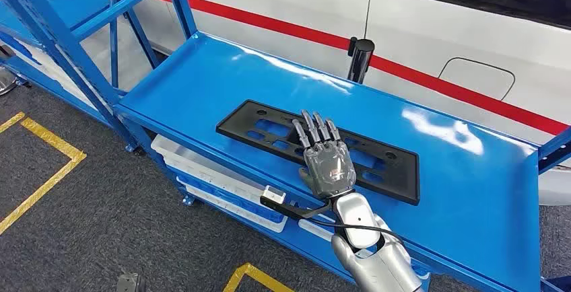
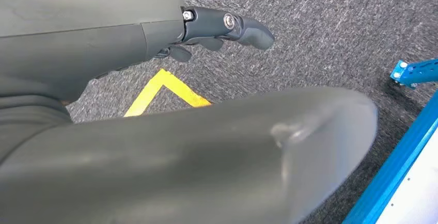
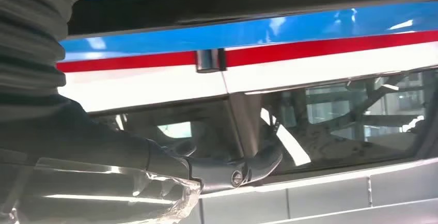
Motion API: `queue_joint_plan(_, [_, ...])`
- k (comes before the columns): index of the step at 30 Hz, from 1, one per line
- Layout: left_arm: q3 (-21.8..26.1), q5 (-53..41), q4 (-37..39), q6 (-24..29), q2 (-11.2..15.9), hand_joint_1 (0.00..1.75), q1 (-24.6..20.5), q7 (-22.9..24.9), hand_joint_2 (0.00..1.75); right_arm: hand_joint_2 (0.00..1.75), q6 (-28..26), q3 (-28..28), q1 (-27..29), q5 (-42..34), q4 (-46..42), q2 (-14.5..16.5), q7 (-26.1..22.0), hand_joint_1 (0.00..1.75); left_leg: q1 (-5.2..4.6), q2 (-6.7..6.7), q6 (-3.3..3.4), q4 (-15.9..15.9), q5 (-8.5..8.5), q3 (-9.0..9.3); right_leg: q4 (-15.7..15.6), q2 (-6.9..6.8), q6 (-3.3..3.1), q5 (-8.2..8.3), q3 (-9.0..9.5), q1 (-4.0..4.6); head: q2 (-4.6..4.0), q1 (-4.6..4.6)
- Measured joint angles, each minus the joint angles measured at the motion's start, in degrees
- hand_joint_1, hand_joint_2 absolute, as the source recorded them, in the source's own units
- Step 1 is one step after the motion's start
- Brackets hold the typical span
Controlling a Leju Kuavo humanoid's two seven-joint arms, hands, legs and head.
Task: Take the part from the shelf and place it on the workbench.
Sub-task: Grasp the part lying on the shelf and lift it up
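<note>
Blue shelf — hand open above part

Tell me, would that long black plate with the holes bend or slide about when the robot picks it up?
The black part is a thin, flat frame with many cutouts, so it is probably light and may flex a little if lifted from one spot. It lies on a glossy blue shelf, so it could slide under the right hand spread above it.
</note>
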Motion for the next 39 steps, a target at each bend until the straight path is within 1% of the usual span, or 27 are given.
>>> queue_joint_plan(1, [0.0, -0.06, 0.0, 0.0, 0.0, 0.0, 0.01, 0.0, 0.0, 1.75, 0.0, 0.05, -0.06, 0.09, 0.08, 0.04, -0.06, 0.0, -0.1, 0.0, 0.17, 0.08, -0.08, -0.07, -0.03, -0.01, 0.17, -0.02, 0.0, -0.07, 0.0, -0.02])
queue_joint_plan(3, [0.0, -0.14, -0.01, 0.18, -0.09, 0.0, -0.08, -0.07, 0.0, 1.75, 0.01, 0.69, -0.56, 0.39, 0.57, 0.33, -0.3, 0.0, -0.21, 0.04, 1.35, -0.74, 0.27, 0.41, 1.68, -0.16, 0.47, -1.14, -0.97, -0.05, 0.0, 0.17])
queue_joint_plan(5, [0.01, -0.13, -0.02, 0.65, -0.2, 0.0, -0.27, -0.28, 0.0, 1.75, 0.02, 1.68, -1.35, 0.74, 1.44, 0.67, -0.51, 0.0, -0.4, 0.09, 2.64, -1.62, 0.63, 0.93, 8.19, -0.31, 0.21, -4.12, -4.44, 0.01, 0.0, 0.43])
queue_joint_plan(7, [0.02, -0.03, -0.02, 1.17, -0.24, 0.0, -0.37, -0.48, 0.0, 1.75, 0.02, 2.38, -1.75, 0.98, 2.44, 0.78, -0.35, 0.0, -0.68, 0.02, 2.93, -1.63, 0.53, 0.91, 16.36, -0.3, -0.17, -6.75, -8.91, 0.02, 0.0, 0.49])
queue_joint_plan(8, [0.04, 0.01, -0.02, 1.38, -0.26, 0.0, -0.38, -0.54, 0.0, 1.75, 0.03, 2.69, -1.91, 1.13, 3.0, 0.86, -0.2, 0.0, -0.82, -0.08, 2.98, -1.61, 0.48, 0.92, 18.13, -0.3, 0.03, -6.9, -10.11, 0.03, 0.0, 0.5])
queue_joint_plan(9, [0.05, 0.03, -0.02, 1.58, -0.3, 0.0, -0.39, -0.54, 0.0, 1.75, 0.07, 2.99, -2.21, 1.28, 3.58, 1.0, 0.03, 0.0, -0.94, -0.19, 2.97, -1.57, 0.44, 0.93, 17.34, -0.3, 0.43, -6.05, -10.04, 0.06, 0.0, 0.54])
queue_joint_plan(10, [0.09, 0.07, -0.02, 1.76, -0.35, 0.0, -0.43, -0.52, 0.0, 1.75, 0.12, 3.32, -2.8, 1.53, 4.27, 1.24, 0.36, 0.0, -1.05, -0.28, 2.9, -1.46, 0.37, 0.94, 14.08, -0.31, 0.86, -4.41, -8.71, 0.09, 0.0, 0.56])
queue_joint_plan(11, [0.15, 0.11, -0.02, 1.91, -0.42, 0.0, -0.51, -0.46, 0.0, 1.75, 0.21, 3.68, -3.68, 1.91, 5.13, 1.61, 0.87, 0.0, -1.12, -0.34, 2.76, -1.3, 0.27, 0.93, 9.43, -0.37, 1.14, -2.51, -6.56, 0.13, 0.0, 0.59])
queue_joint_plan(13, [0.37, 0.17, -0.02, 2.18, -0.51, 0.0, -0.8, -0.26, 0.0, 1.75, 0.36, 4.53, -5.91, 2.78, 7.44, 2.61, 2.65, 0.0, -1.51, -0.33, 2.31, -0.71, -0.16, 0.77, 2.13, -0.48, 0.92, 0.32, -2.99, 0.3, 0.0, 0.51])
queue_joint_plan(14, [0.47, 0.14, -0.02, 2.32, -0.55, 0.0, -0.95, -0.13, 0.0, 1.75, 0.4, 5.04, -6.96, 3.1, 8.75, 3.04, 4.1, 0.0, -1.61, -0.32, 2.08, -0.5, -0.33, 0.71, 0.65, -0.52, 0.57, 0.9, -2.22, 0.38, 0.0, 0.46])
queue_joint_plan(17, [0.61, 0.02, -0.04, 2.86, -0.63, 0.0, -1.12, 0.11, 0.0, 1.75, 0.42, 6.93, -9.38, 3.32, 11.92, 3.44, 9.96, 0.0, -1.34, -0.3, 1.36, -0.03, -0.68, 0.54, 0.15, -0.45, -0.43, 1.42, -1.85, 0.13, 0.0, 0.41])
queue_joint_plan(18, [0.62, 0.01, -0.05, 3.02, -0.68, 0.0, -1.14, 0.13, 0.0, 1.75, 0.46, 7.62, -10.18, 3.33, 12.76, 3.42, 11.94, 0.0, -1.15, -0.25, 1.01, 1.01, -1.41, 0.14, 0.02, -0.43, -0.78, 1.54, -1.7, -0.1, 0.0, 0.3])
queue_joint_plan(19, [0.63, 0.01, -0.06, 3.13, -0.72, 0.0, -1.18, 0.15, 0.0, 1.75, 0.56, 8.27, -10.99, 3.34, 13.55, 3.41, 13.68, 0.0, -0.92, -0.19, 0.62, 3.14, -2.76, -0.77, -0.1, -0.4, -1.06, 1.64, -1.55, -0.36, 0.0, 0.18])
queue_joint_plan(21, [0.66, 0.02, -0.06, 3.28, -0.79, 0.0, -1.28, 0.16, 0.0, 1.75, 0.99, 9.53, -12.36, 3.35, 15.13, 3.26, 16.62, 0.0, -0.42, -0.06, -0.23, 10.65, -6.6, -4.34, -0.09, -0.37, -1.34, 1.65, -1.46, -0.36, 0.0, -0.11])
queue_joint_plan(22, [0.67, 0.05, -0.05, 3.35, -0.81, 0.0, -1.3, 0.18, 0.0, 1.75, 1.34, 10.07, -12.79, 3.36, 15.88, 3.1, 17.75, 0.0, -0.18, -0.01, -0.57, 14.36, -7.97, -6.3, -0.08, -0.37, -1.35, 1.62, -1.45, -0.32, 0.0, -0.14])
queue_joint_plan(23, [0.7, 0.13, -0.05, 3.48, -0.84, 0.0, -1.28, 0.2, 0.0, 1.75, 1.78, 10.6, -13.15, 3.36, 16.64, 2.9, 18.78, 0.0, 0.03, 0.02, -0.83, 16.49, -8.3, -7.59, -0.04, -0.36, -1.37, 1.59, -1.44, -0.28, 0.0, -0.14])
queue_joint_plan(24, [0.73, 0.22, -0.05, 3.61, -0.87, 0.0, -1.27, 0.21, 0.0, 1.75, 2.27, 11.11, -13.5, 3.37, 17.37, 2.68, 19.73, 0.0, 0.25, 0.05, -0.99, 16.26, -7.39, -7.74, -0.01, -0.33, -1.38, 1.55, -1.42, -0.27, 0.0, -0.16])
queue_joint_plan(25, [0.78, 0.32, -0.05, 3.75, -0.89, 0.0, -1.28, 0.22, 0.0, 1.75, 2.78, 11.64, -13.92, 3.37, 18.03, 2.47, 20.66, 0.0, 0.46, 0.08, -1.06, 13.57, -5.43, -6.64, 0.03, -0.26, -1.34, 1.49, -1.36, -0.27, 0.0, -0.18])
queue_joint_plan(26, [0.83, 0.43, -0.06, 3.88, -0.89, 0.0, -1.29, 0.22, 0.0, 1.75, 3.27, 12.18, -14.41, 3.37, 18.58, 2.26, 21.59, 0.0, 0.63, 0.1, -1.04, 9.19, -3.02, -4.6, 0.05, -0.16, -1.25, 1.41, -1.27, -0.28, 0.0, -0.19])
queue_joint_plan(28, [0.9, 0.58, -0.07, 3.99, -0.91, 0.0, -1.37, 0.22, 0.0, 1.75, 4.27, 13.08, -15.36, 3.37, 19.38, 1.84, 23.1, 0.0, 0.56, 0.08, -0.73, 1.94, -0.18, -1.03, 0.04, 0.0, -0.87, 1.25, -1.2, -0.04, 0.0, -0.14])
queue_joint_plan(30, [0.93, 0.72, -0.07, 4.05, -0.96, 0.0, -1.43, 0.22, 0.0, 1.75, 5.41, 13.61, -15.95, 3.37, 19.88, 1.43, 23.92, 0.0, 0.16, 0.0, -0.13, 0.11, -0.08, -0.19, -0.07, 0.02, -0.24, 1.21, -1.27, 0.17, 0.0, -0.1])
queue_joint_plan(32, [0.97, 0.84, -0.07, 4.17, -0.99, 0.0, -1.45, 0.19, 0.0, 1.75, 6.64, 13.87, -16.24, 3.37, 20.09, 0.97, 24.35, 0.0, 0.03, 0.02, 0.78, -0.4, 0.16, 0.02, -0.14, -0.04, 0.52, 1.1, -1.3, 0.13, 0.0, -0.09])
queue_joint_plan(33, [0.99, 0.87, -0.08, 4.23, -1.04, 0.0, -1.46, 0.18, 0.0, 1.75, 7.29, 13.94, -16.33, 3.38, 20.07, 0.68, 24.47, 0.0, 0.03, 0.06, 1.35, -0.87, 0.42, 0.31, 0.62, -0.1, 0.63, 0.6, -1.71, 0.13, 0.0, 0.0])
queue_joint_plan(35, [1.03, 0.9, -0.09, 4.28, -1.13, 0.0, -1.51, 0.15, 0.0, 1.75, 8.58, 14.04, -16.34, 3.38, 19.95, -0.03, 24.65, 0.0, 0.04, 0.14, 2.24, -1.65, 0.85, 0.79, 5.88, -0.21, 0.18, -1.94, -4.35, 0.12, 0.0, 0.21])
queue_joint_plan(37, [1.09, 0.95, -0.08, 4.3, -1.16, 0.0, -1.52, 0.15, 0.0, 1.75, 10.07, 14.13, -16.18, 3.4, 19.7, -0.73, 24.87, 0.0, -0.25, 0.11, 2.54, -1.72, 0.88, 0.79, 14.16, -0.22, -0.32, -5.08, -8.57, 0.1, 0.0, 0.33])
queue_joint_plan(38, [1.14, 0.98, -0.07, 4.31, -1.17, 0.0, -1.5, 0.14, 0.0, 1.75, 10.93, 14.15, -16.11, 3.4, 19.46, -1.04, 25.03, 0.0, -0.35, 0.09, 2.56, -1.71, 0.86, 0.77, 16.78, -0.22, -0.22, -5.77, -10.0, 0.1, 0.0, 0.34])
queue_joint_plan(39, [1.19, 0.99, -0.07, 4.31, -1.19, 0.0, -1.48, 0.14, 0.0, 1.75, 11.79, 14.19, -16.08, 3.41, 19.16, -1.29, 25.24, 0.0, -0.41, 0.06, 2.56, -1.68, 0.84, 0.77, 17.25, -0.22, 0.11, -5.58, -10.33, 0.11, 0.0, 0.35])
